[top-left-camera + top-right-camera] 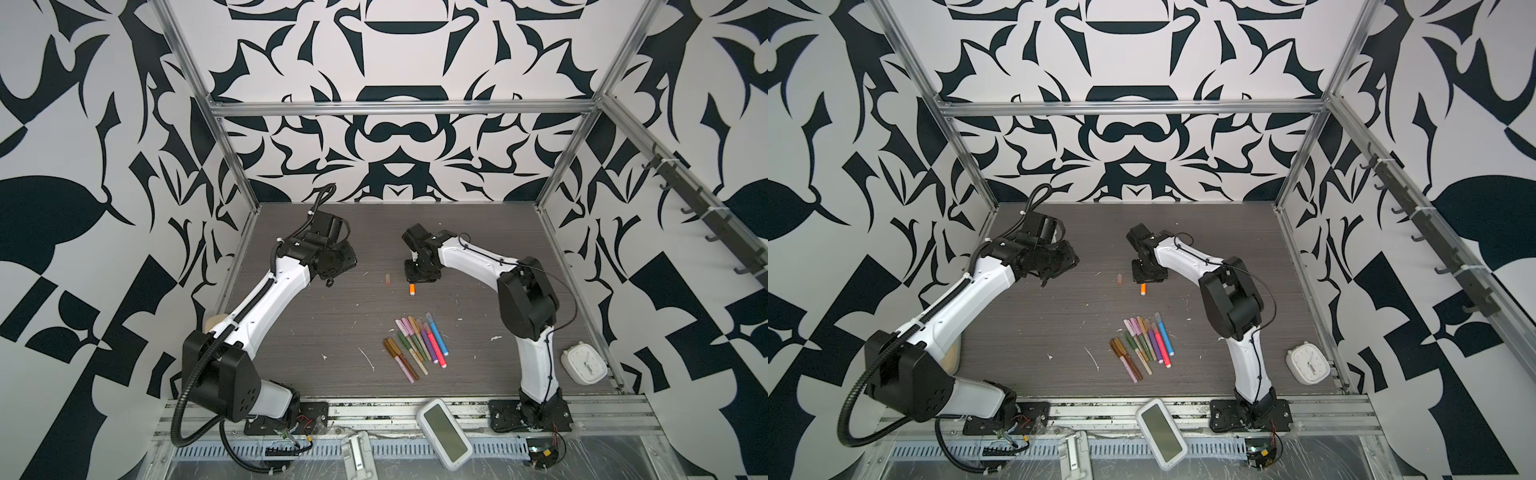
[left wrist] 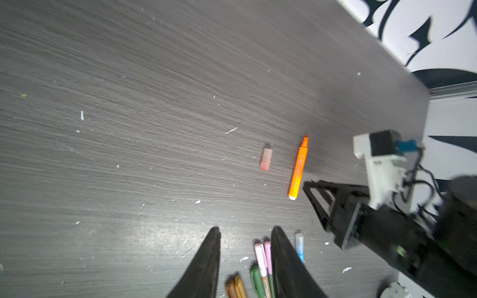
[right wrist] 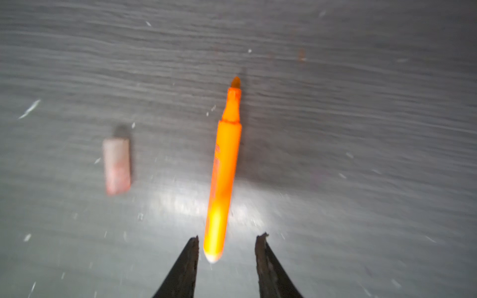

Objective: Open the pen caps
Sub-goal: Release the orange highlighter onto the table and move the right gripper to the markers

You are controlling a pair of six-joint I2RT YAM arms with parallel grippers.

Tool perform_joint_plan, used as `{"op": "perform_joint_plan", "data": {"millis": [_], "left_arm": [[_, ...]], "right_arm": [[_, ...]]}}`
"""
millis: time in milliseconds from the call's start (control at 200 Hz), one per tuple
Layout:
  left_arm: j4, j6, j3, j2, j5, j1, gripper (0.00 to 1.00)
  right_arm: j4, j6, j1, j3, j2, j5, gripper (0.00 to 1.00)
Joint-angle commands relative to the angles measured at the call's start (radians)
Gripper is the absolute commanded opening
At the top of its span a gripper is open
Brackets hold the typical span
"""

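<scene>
One orange pen (image 3: 224, 167) lies uncapped — right gripper (image 3: 228, 237) parted.

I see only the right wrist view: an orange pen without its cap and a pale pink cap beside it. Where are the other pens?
Observer: The other pens lie in one bunch on the table, closer to the arms' bases than the orange pen.
Operator: Are they closed or open?
Observer: They look capped; the left wrist view shows pink, green and brown caps on them.
Operator: And what happens on the left?
Observer: The left claw hangs open and empty, above the table.
</scene>
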Motion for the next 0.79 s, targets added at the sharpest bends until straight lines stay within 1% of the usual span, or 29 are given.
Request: {"op": "perform_joint_plan", "data": {"millis": [0,120,190,270,330,350,475,620,790], "left_arm": [[0.038,-0.027,-0.025,-0.052,-0.018,0.003,0.36],[0.06,-0.058,-0.06,-0.081,-0.033,0.003,0.37],[0.083,-0.099,-0.1,-0.098,-0.017,0.003,0.37],[0.105,-0.143,-0.144,-0.119,0.005,0.004,0.37],[0.126,-0.173,-0.182,-0.124,0.01,0.003,0.37],[0.133,-0.184,-0.196,-0.159,0.012,0.003,0.37],[0.169,-0.255,-0.273,-0.185,0.02,0.002,0.37],[0.172,-0.319,-0.306,-0.174,0.019,0.003,0.37],[0.249,-0.385,-0.357,-0.156,0.044,0.002,0.37]], "right_arm": [[0.009,-0.09,0.006,-0.103,-0.161,0.08,0.39],[0.069,-0.109,0.016,-0.307,-0.32,0.075,0.37],[0.109,-0.106,0.023,-0.435,-0.405,0.036,0.35],[0.142,-0.1,0.029,-0.556,-0.481,-0.014,0.34],[0.147,-0.097,0.031,-0.616,-0.518,-0.032,0.33],[0.146,-0.097,0.032,-0.634,-0.53,-0.036,0.33],[0.146,-0.105,0.041,-0.707,-0.582,-0.041,0.33],[0.131,-0.102,0.045,-0.732,-0.636,-0.054,0.32],[0.132,-0.111,0.048,-0.765,-0.679,-0.118,0.32]]}}
